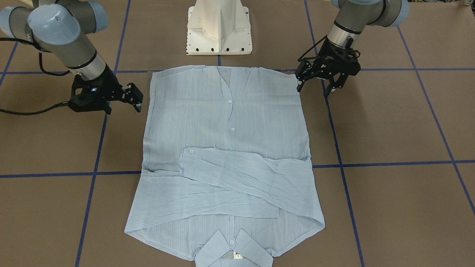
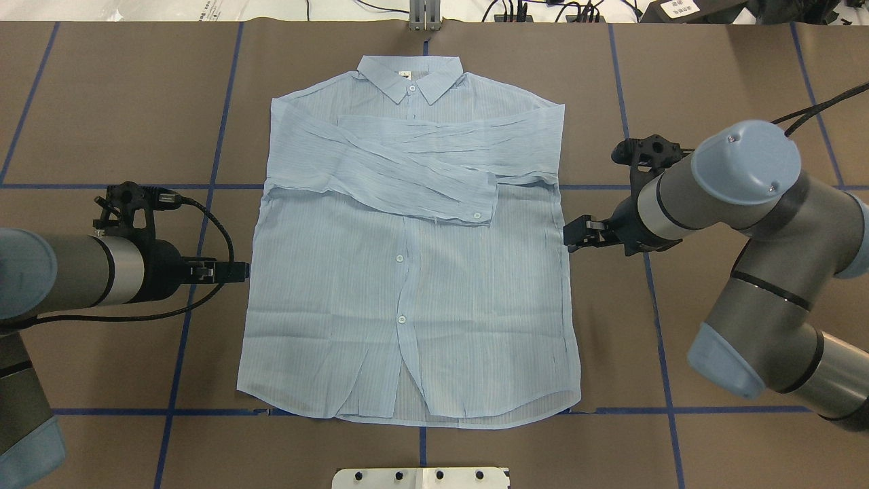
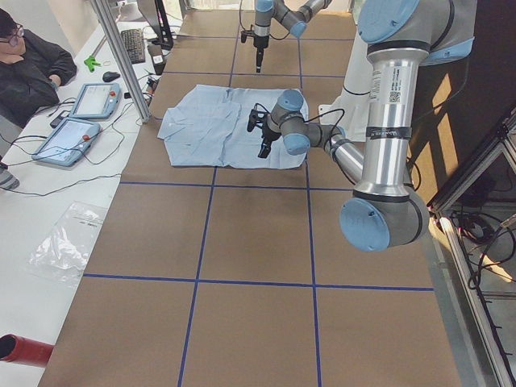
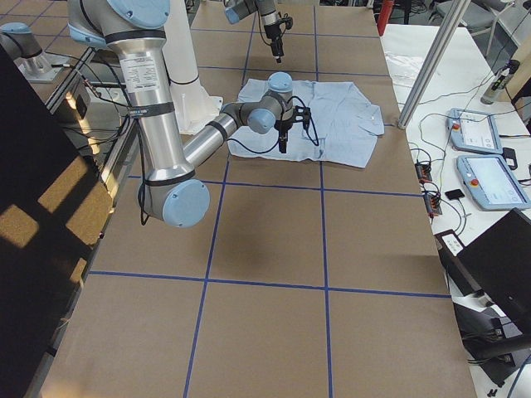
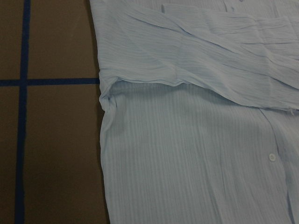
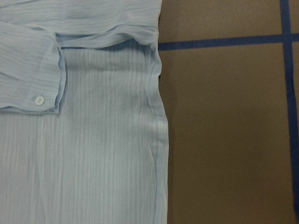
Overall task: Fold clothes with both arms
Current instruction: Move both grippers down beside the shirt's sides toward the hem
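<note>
The light blue striped shirt point(image 1: 226, 122) lies flat and buttoned on the brown table, collar at the far side from me point(image 2: 411, 78). Both sleeves are folded across the chest point(image 2: 407, 170). My left gripper point(image 2: 241, 270) hovers just off the shirt's left side edge, open and empty; it also shows in the front view point(image 1: 313, 92). My right gripper point(image 2: 569, 239) hovers just off the right side edge, open and empty; it also shows in the front view point(image 1: 124, 109). The wrist views show only shirt edges point(image 5: 187, 154) point(image 6: 93, 140) and no fingers.
The white pedestal base point(image 1: 219, 29) stands at my side of the table, close to the shirt's hem. Blue tape lines point(image 2: 204, 185) grid the brown surface. An operator point(image 3: 24, 64) sits at a side desk with tablets point(image 3: 85, 101). A metal pole point(image 3: 121, 56) stands near it.
</note>
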`<state>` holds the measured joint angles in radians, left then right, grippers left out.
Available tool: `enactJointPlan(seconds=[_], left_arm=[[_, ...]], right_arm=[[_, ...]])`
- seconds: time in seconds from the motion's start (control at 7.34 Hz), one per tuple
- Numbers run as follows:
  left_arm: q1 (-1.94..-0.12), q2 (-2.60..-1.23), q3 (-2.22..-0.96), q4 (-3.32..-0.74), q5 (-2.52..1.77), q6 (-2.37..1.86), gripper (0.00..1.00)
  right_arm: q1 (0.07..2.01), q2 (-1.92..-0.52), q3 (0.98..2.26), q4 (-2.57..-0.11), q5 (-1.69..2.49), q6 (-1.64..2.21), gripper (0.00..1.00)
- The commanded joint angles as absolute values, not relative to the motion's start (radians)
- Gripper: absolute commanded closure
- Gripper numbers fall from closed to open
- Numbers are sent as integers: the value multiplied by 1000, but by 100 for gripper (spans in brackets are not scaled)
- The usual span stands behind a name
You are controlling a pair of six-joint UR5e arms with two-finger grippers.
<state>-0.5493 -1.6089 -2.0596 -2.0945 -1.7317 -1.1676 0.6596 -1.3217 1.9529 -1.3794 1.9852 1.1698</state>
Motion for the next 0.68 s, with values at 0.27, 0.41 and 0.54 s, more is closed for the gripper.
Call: enactJointPlan(seconds=[0.27, 0.41, 0.54], left_arm=[[-548, -1575, -2043, -2098, -1896, -1183, 0], [-548, -1580, -2048, -2097, -1898, -1186, 0], [-548, -1578, -2051, -2095, -1896, -1187, 0]], right_arm=[[475, -1339, 1963, -1381, 1897, 1254, 0], [407, -1348, 1963, -1382, 1829, 1275, 0], [381, -1359, 1974, -1382, 1827, 1290, 0]])
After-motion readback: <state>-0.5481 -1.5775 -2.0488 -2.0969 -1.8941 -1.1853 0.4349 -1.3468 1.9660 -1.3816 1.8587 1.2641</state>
